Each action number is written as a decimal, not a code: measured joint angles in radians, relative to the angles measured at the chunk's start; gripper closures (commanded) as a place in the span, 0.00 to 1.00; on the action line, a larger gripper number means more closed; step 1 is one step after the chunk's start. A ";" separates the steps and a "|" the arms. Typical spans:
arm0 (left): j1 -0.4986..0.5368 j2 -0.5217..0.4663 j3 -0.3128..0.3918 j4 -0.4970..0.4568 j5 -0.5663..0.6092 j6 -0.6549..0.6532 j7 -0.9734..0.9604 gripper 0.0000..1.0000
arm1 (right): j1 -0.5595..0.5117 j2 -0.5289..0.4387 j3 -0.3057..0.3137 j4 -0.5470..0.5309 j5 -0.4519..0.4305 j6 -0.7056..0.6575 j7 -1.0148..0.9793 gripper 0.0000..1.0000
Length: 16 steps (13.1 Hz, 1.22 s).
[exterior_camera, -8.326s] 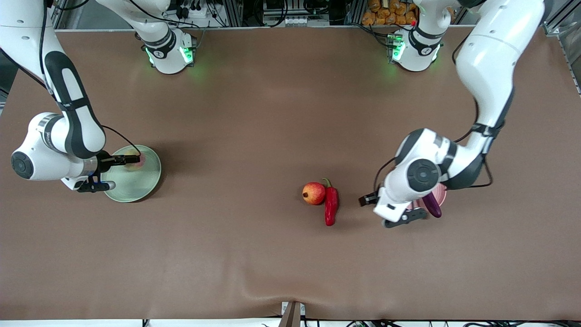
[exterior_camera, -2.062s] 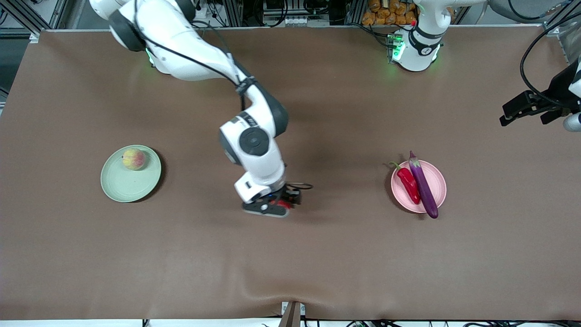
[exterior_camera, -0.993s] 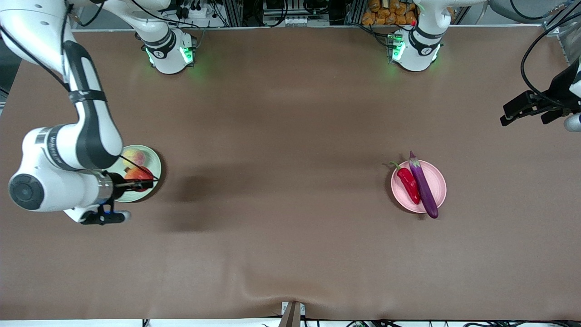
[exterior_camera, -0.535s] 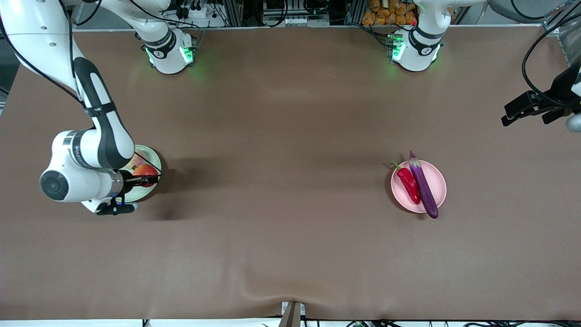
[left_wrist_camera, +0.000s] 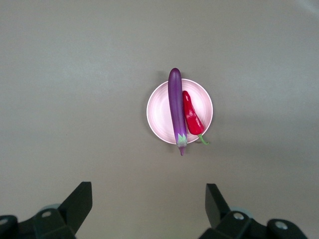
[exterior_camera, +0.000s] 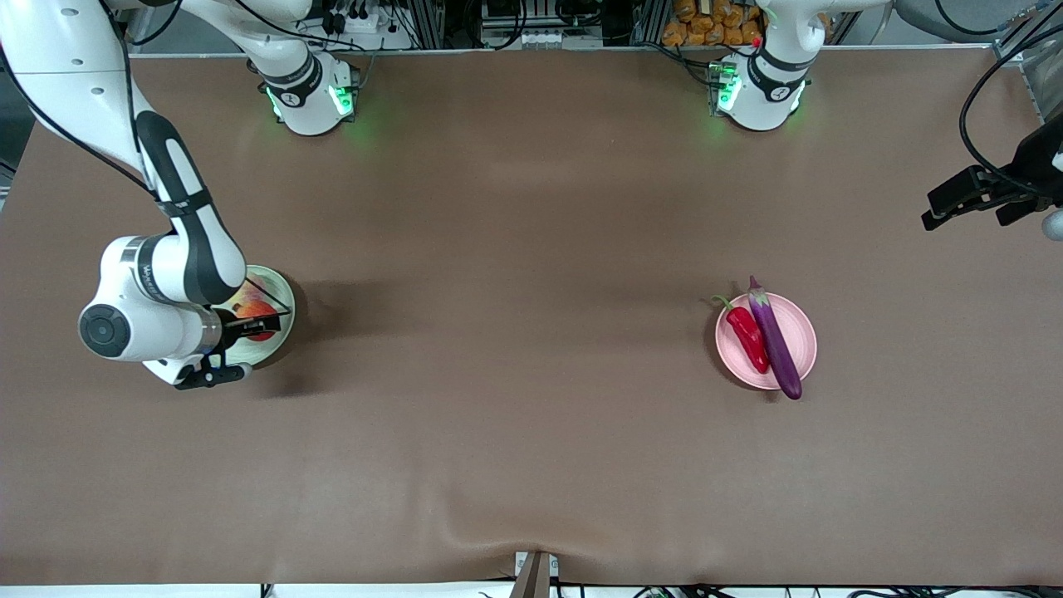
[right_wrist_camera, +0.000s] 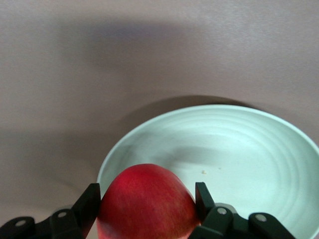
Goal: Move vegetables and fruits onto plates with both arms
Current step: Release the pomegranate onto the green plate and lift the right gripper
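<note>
Gripping the red fruit [right_wrist_camera: 147,201], right end effector [right_wrist_camera: 147,199] over green plate [right_wrist_camera: 239,149].

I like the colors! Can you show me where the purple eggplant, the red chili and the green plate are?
eggplant [exterior_camera: 775,339], front view, middle of its purple body.
chili pepper [exterior_camera: 749,339], front view, its red flesh.
green plate [right_wrist_camera: 259,149], right wrist view, bare inner surface.

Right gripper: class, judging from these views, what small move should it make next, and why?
Probably lower a little and open. The right gripper is shut on the red fruit over the green plate. The eggplant and chili pepper already lie on the pink plate; the left gripper waits, open.
</note>
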 measured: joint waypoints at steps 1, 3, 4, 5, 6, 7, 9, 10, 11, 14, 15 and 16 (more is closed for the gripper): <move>0.000 0.000 0.000 0.000 0.000 0.000 0.000 0.00 | -0.008 0.004 0.000 -0.003 0.000 0.003 -0.006 0.00; 0.000 0.000 0.000 0.000 0.000 0.000 0.000 0.00 | -0.023 0.017 0.000 -0.005 0.000 0.008 -0.009 0.00; 0.000 0.000 0.000 0.000 0.000 0.000 0.000 0.00 | -0.026 0.020 0.000 -0.005 0.001 0.008 -0.010 0.00; 0.001 0.000 0.001 0.000 0.000 0.000 0.000 0.00 | -0.026 0.020 0.002 -0.004 0.001 0.008 -0.010 0.00; 0.006 0.000 0.001 0.000 0.000 0.000 0.000 0.00 | -0.026 0.020 0.006 0.001 0.001 0.007 -0.010 0.00; 0.011 0.000 0.001 0.000 0.000 0.000 0.000 0.00 | -0.026 0.019 0.009 0.017 0.002 -0.008 -0.010 0.00; 0.017 0.000 0.001 0.000 0.000 0.000 0.000 0.00 | -0.026 0.016 0.015 0.111 0.017 -0.123 -0.010 0.00; 0.018 0.000 0.001 0.000 0.000 0.000 0.000 0.00 | -0.025 0.012 0.017 0.192 0.045 -0.218 -0.010 0.00; 0.018 0.000 0.001 0.000 0.000 0.000 0.000 0.00 | -0.024 0.005 0.020 0.293 0.082 -0.331 -0.010 0.00; 0.018 0.000 0.001 0.000 0.000 0.000 0.000 0.00 | -0.013 -0.025 0.022 0.527 0.124 -0.536 -0.010 0.00; 0.019 0.000 0.001 0.000 0.000 0.000 0.000 0.00 | -0.010 -0.030 0.021 0.564 0.124 -0.558 -0.010 0.00; 0.019 0.000 0.001 0.000 0.000 -0.001 -0.002 0.00 | -0.005 -0.030 0.014 0.596 0.124 -0.586 -0.010 0.00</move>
